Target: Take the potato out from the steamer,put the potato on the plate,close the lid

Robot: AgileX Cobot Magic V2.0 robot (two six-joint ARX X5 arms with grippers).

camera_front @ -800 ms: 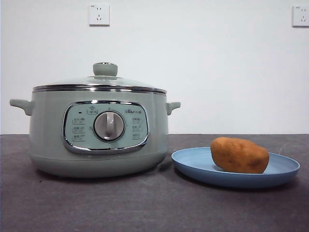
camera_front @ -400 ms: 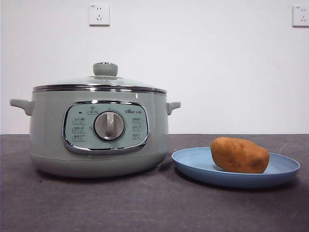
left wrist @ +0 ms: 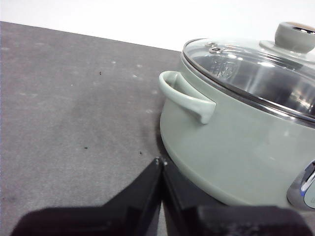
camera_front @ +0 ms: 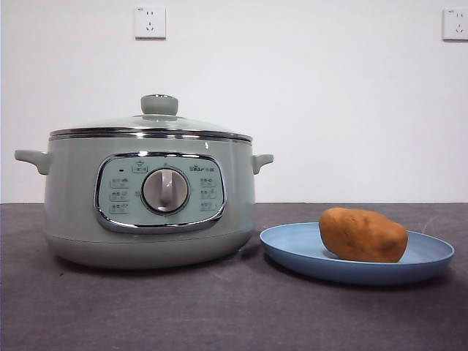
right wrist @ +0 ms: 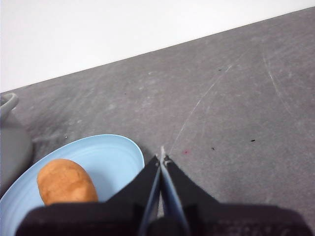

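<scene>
The right end effector (right wrist: pixel 161 160) has its two black jaws pressed together, empty, above the dark grey counter (right wrist: pixel 231 93). Beside it lies the light-blue plate (right wrist: pixel 108 155) carrying the orange-brown potato (right wrist: pixel 66 182); the steamer (right wrist: pixel 12 142) stands just past the plate.

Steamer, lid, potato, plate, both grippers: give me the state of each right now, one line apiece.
steamer: upright on the table, lid on.
lid: seated on the steamer rim, closed.
potato: lying on the plate, out of the steamer.
plate: flat on the table beside the steamer, holding the potato.
left gripper: shut, empty, beside the steamer.
right gripper: shut, empty, beside the plate.
</scene>
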